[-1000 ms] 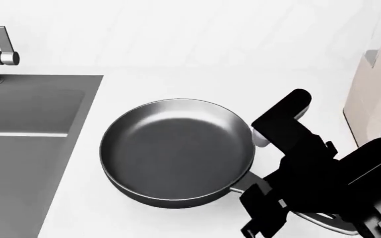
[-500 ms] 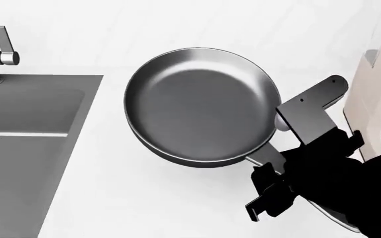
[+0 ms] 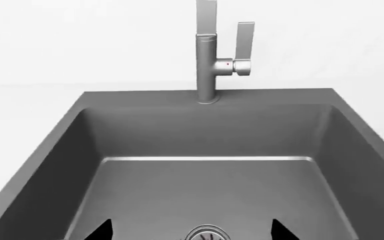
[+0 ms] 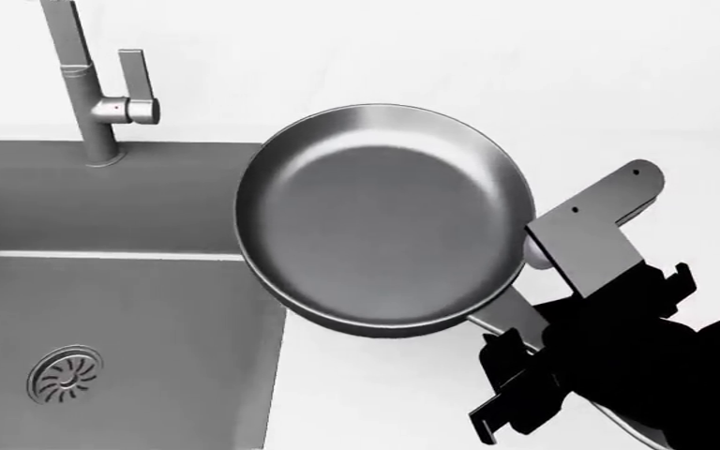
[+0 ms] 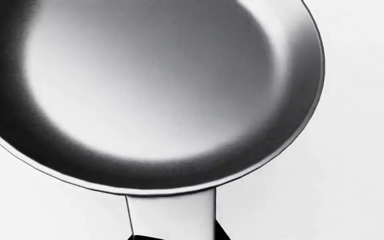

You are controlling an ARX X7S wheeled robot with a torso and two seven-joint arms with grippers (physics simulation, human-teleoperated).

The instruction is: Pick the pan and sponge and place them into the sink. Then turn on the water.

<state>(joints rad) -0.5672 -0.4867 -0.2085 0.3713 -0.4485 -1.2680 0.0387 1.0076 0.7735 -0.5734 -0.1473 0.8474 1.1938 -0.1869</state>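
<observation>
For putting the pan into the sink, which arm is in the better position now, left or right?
Right. The right gripper holds the pan by its handle, with the pan's edge already over the sink. The left gripper hangs empty above the basin.

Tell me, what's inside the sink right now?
Only the round drain shows on the sink floor; no sponge, no water. The pan, held by the right pincer, overlaps its right edge and hides that corner.

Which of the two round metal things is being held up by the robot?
The pan, the big dish whose handle the right end effector grips, so it overhangs the sink edge. The small slotted drain lies fixed in the sink floor.
</observation>
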